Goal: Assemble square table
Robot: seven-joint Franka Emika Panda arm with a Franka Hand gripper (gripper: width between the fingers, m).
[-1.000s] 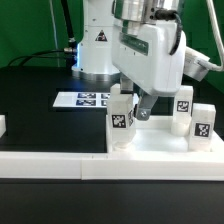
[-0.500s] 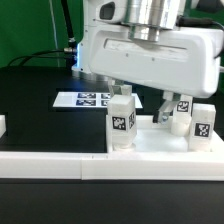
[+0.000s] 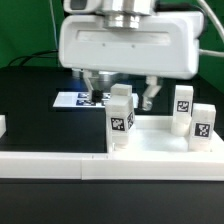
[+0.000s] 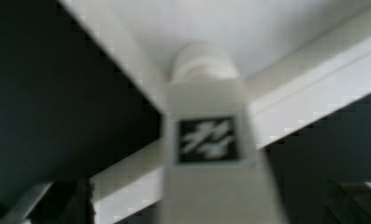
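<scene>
The white square tabletop (image 3: 160, 142) lies on the black table toward the exterior view's right. Four short white legs stand upright on it: two on the left, one behind the other, and two on the right (image 3: 183, 105) (image 3: 203, 122). My gripper (image 3: 122, 93) hangs open over the near left leg, with one finger (image 3: 95, 88) on each side of the leg's top. In the wrist view this leg (image 4: 210, 140) fills the middle between the dark fingers (image 4: 31, 205) of my gripper (image 4: 196, 205), with the tabletop (image 4: 253, 30) beyond it. Whether the fingers touch the leg I cannot tell.
A long low white wall strip (image 3: 50, 166) runs along the front edge. The marker board (image 3: 75, 100) lies flat behind the tabletop on the exterior view's left. The arm's base (image 3: 95, 45) stands at the back. A small white piece (image 3: 2, 125) shows at the left edge.
The hand has turned broadside and shifted only slightly, staying over the near left leg. It stays open.
</scene>
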